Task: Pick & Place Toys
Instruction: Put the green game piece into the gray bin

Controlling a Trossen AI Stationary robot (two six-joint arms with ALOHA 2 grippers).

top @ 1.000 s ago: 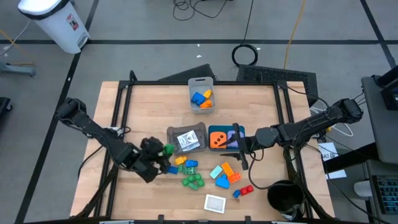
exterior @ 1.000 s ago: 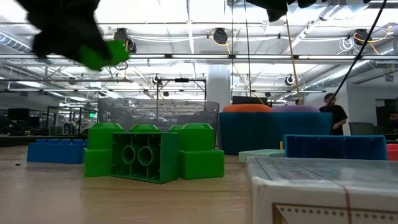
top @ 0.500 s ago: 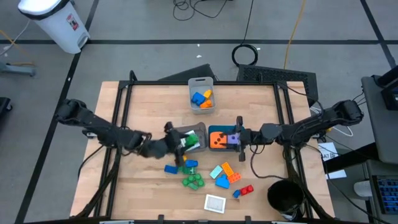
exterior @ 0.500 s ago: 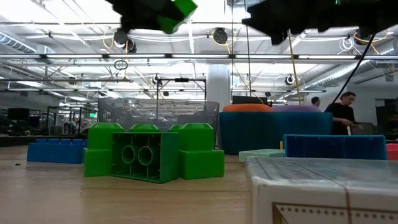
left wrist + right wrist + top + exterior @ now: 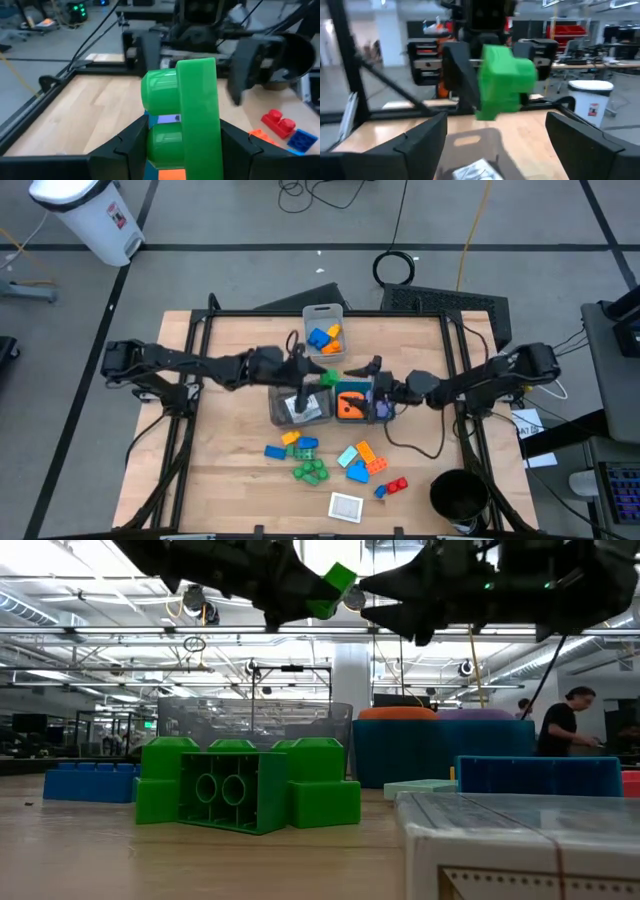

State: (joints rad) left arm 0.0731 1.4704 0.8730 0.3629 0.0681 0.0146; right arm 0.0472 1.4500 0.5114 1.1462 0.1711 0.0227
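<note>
The left hand (image 5: 312, 372) hangs just above the middle of the frame in the high view, over the far edge of the grey bin (image 5: 300, 402), its 2 fingers closed on a green brick (image 5: 326, 377) that is lifted clear of the surface (image 5: 230, 340). Facing it from the right, the right hand (image 5: 372, 370) has its fingers spread wide and empty, just above the teal bin (image 5: 360, 401) holding an orange die (image 5: 348, 404). This looks like a handover. Next, the right fingers must close on the brick before the left grip loosens. More bricks (image 5: 310, 470) lie loose lower centre.
</note>
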